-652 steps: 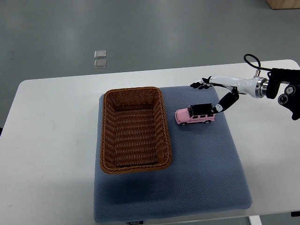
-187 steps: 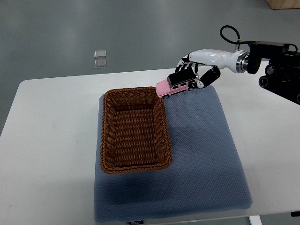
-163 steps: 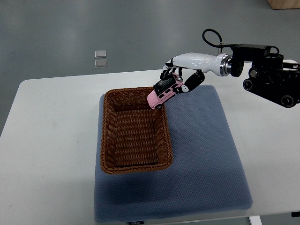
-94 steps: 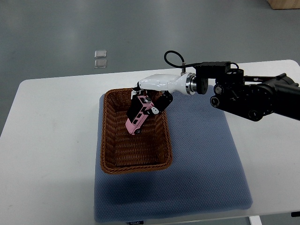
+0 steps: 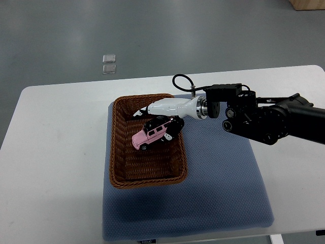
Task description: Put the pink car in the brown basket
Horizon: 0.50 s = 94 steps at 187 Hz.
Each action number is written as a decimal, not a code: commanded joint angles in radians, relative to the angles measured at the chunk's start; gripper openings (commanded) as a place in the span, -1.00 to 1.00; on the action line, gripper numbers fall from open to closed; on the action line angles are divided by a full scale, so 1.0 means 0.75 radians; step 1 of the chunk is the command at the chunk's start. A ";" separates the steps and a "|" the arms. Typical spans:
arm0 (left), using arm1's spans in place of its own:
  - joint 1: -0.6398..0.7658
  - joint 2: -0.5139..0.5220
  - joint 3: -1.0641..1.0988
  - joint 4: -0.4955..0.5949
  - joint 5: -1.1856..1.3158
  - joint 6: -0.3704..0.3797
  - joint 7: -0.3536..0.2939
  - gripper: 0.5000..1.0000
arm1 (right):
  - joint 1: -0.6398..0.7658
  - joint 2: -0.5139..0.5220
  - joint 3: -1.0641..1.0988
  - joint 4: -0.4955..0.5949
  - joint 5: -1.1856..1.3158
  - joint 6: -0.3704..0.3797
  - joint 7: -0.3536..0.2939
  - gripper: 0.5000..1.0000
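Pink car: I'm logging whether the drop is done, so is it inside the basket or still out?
Inside: the pink car sits within the basket walls; the right hand is right over it.

pink car carried from the blue mat up and over into the brown basket, now lower and flatter, right hand reached across with it

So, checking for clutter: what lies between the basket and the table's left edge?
Nothing. In the top view, bare white table runs from the basket to that edge.
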 commanded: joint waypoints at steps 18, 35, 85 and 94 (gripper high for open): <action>0.000 0.000 0.000 0.001 0.000 0.000 0.000 1.00 | -0.008 -0.011 0.009 -0.010 -0.001 -0.015 0.002 0.64; 0.000 0.000 0.000 0.001 0.000 0.000 0.000 1.00 | -0.001 -0.019 0.022 -0.010 0.001 -0.035 0.002 0.64; 0.000 0.000 0.000 -0.001 0.000 0.000 0.000 1.00 | 0.005 -0.103 0.157 -0.016 0.134 -0.068 -0.002 0.64; 0.000 0.000 0.000 -0.001 0.000 0.000 0.000 1.00 | 0.003 -0.121 0.193 -0.016 0.208 -0.064 -0.006 0.64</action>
